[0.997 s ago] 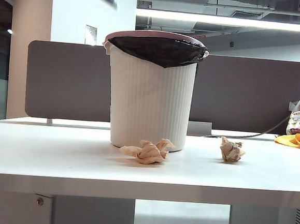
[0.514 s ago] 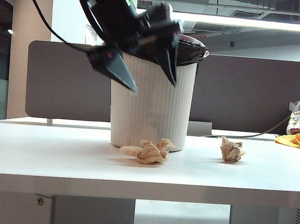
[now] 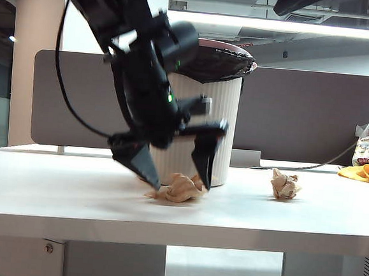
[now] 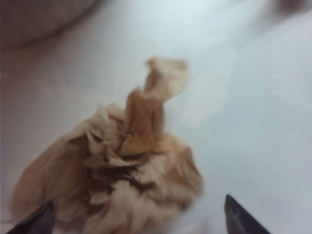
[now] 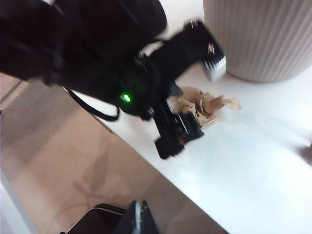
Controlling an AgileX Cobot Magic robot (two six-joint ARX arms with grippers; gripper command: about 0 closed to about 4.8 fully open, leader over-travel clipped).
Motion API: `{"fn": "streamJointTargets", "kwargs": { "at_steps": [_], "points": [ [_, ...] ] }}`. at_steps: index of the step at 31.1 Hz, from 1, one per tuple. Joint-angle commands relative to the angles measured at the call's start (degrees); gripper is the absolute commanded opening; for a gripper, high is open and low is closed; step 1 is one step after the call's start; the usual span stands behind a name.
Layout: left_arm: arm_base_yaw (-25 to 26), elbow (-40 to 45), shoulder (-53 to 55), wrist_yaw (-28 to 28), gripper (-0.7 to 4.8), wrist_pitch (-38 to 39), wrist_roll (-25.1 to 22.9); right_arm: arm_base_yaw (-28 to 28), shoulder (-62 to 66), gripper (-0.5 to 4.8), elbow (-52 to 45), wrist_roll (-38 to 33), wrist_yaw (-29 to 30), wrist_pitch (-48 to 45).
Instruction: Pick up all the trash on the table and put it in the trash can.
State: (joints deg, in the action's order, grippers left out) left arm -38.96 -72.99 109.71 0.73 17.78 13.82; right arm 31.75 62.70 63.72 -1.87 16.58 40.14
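Trash wad [image 3: 179, 188] on table [image 3: 52, 191] — left gripper [image 3: 178, 176] spread astride it; right gripper [image 5: 139, 218] pinched closed, aloft

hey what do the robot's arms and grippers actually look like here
Both are black. The left gripper has two long fingers tapering to pointed tips, a blocky black wrist with a small green light, and a black cable looping off the arm. The right gripper shows only as two thin dark fingertips pressed together; a dark piece of its arm sits high in the exterior view.
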Motion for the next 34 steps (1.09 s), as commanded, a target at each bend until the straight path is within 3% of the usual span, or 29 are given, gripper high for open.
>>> {"fn": "streamJointTargets", "kwargs": {
  "at_steps": [1, 6, 8, 11, 12, 18, 24, 31, 34],
  "points": [
    [-0.07, -0.13, 1.79, 0.76, 4.79, -0.70, 0.15, 0.37, -0.11, -0.07, 0.22, -0.07, 0.11, -1.49],
    [-0.09, -0.13, 3.65, 0.72, 4.79, -0.39, 0.20, 0.37, -0.11, -0.07, 0.22, -0.07, 0.11, -1.42],
    [-0.09, -0.13, 3.65, 0.72, 3.59, -0.61, 0.44, 0.37, -0.13, -0.07, 0.22, -0.07, 0.11, -1.38],
    [-0.07, -0.37, 3.61, 0.28, 0.22, -0.85, 1.68, 0.37, -0.13, -0.07, 0.22, -0.07, 0.13, -1.38],
    [-0.04, -0.37, 3.61, 0.09, 0.01, -1.05, 1.88, 0.37, -0.13, -0.07, 0.22, -0.07, 0.13, -1.40],
    [-0.07, -0.46, 2.10, -4.24, -0.06, -0.61, 1.84, 0.33, -1.18, -0.07, 0.24, -0.07, -0.55, -2.95],
    [-0.81, -0.46, -5.46, -1.38, -0.06, -3.15, 1.60, 0.35, -4.87, -0.07, 0.33, -1.01, -4.09, -8.37],
    [-0.76, -0.46, -17.25, 1.77, -0.06, -14.99, 0.83, 0.33, -9.77, -0.07, 0.35, -1.60, -7.76, -16.72],
    [-0.76, -0.68, -20.48, 4.68, -0.06, -22.05, -3.02, 0.33, -10.93, -0.07, 0.50, -1.73, -9.14, -20.87]
  ]
}}
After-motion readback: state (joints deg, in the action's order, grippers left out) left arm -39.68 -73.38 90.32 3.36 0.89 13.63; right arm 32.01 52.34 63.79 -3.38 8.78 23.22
